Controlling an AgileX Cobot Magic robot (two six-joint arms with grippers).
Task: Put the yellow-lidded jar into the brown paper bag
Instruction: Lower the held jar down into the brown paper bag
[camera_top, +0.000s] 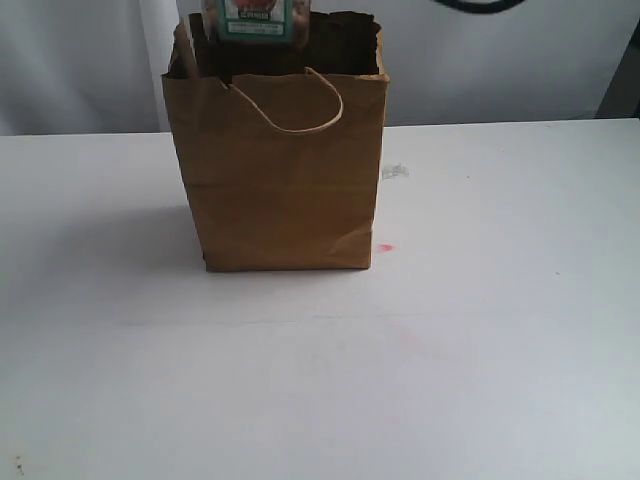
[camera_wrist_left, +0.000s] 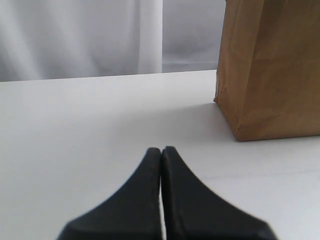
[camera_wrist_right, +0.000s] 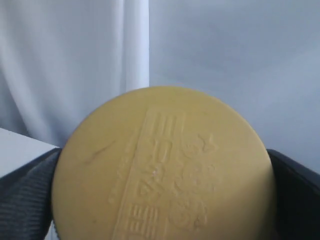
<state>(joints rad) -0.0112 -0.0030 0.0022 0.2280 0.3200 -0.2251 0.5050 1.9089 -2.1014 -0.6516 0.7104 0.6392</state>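
Squarely within right tool: yellow-lidded jar.

The exterior camera faced the brown paper bag from the near side, the low left wrist camera shared its near left corner, and the right one hugged the yellow-lidded jar.

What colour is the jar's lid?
Mustard yellow, with embossed lettering; the lid shows best in the right wrist view.
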